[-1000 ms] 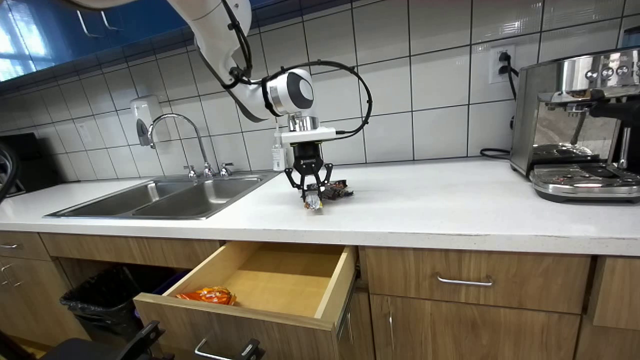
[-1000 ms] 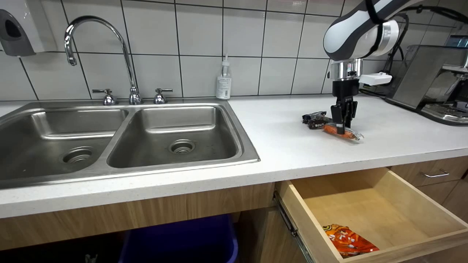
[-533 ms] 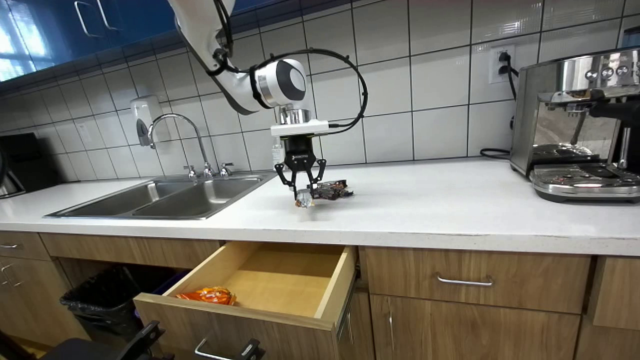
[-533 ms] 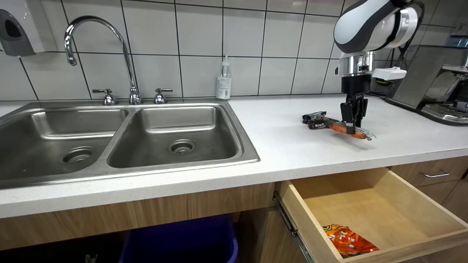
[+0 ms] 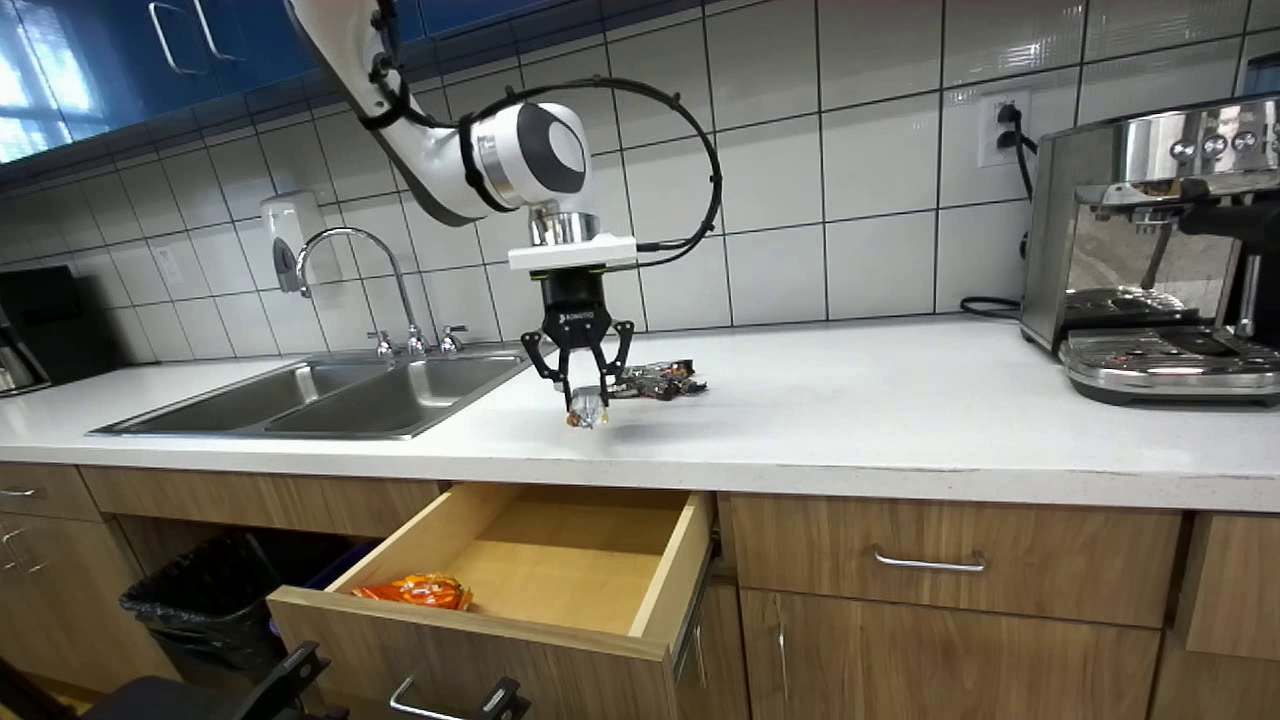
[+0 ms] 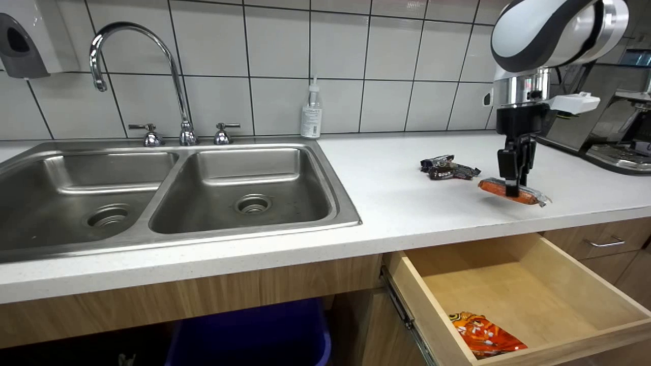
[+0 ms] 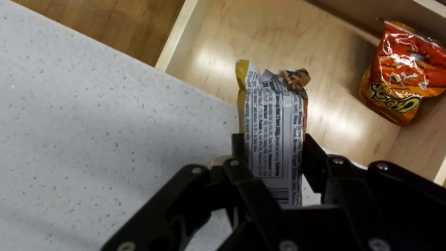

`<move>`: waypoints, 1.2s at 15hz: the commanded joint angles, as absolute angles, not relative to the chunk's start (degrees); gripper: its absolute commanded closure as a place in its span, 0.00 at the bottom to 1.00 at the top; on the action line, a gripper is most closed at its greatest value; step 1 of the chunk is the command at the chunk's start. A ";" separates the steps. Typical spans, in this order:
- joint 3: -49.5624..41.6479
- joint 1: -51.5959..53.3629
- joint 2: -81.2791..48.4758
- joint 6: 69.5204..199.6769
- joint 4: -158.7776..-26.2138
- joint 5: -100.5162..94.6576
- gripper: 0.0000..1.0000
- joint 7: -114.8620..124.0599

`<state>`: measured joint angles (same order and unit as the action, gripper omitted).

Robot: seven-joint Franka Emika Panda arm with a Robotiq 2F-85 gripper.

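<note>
Black claw pinches a wrapped snack bar by its sides (pale, printed face upward), just above the white countertop; dark packets lie nearby, and an orange bag sits in the pulled-out drawer.

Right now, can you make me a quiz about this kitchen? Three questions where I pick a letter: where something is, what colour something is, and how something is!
1. Where is the red-orange snack bag?
A. in the sink
B. in the drawer
C. on the coffee machine

2. What colour is the high cupboard?
A. green
B. yellow
C. blue

3. How is the gripper?
A. closed on a wrapped bar
B. closed on nothing
C. open and empty

Right letters:
1 B: all three views show the bag lying inside the drawer.
2 C: it shines blue in an exterior view.
3 A: the wrist view shows the bar between the fingers.
</note>
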<state>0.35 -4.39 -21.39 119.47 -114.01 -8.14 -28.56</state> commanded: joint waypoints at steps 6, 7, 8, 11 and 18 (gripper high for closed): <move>0.01 -3.92 -10.88 126.47 -130.13 -10.63 0.83 -25.33; -0.03 -3.84 -10.23 127.12 -131.63 -10.65 0.83 -24.83; -0.06 -3.80 -9.68 127.76 -132.93 -10.62 0.83 -24.46; -0.20 -3.60 -8.21 129.43 -136.59 -11.03 0.83 -23.12; -0.80 -3.21 -6.10 132.39 -142.81 -15.34 0.83 -20.23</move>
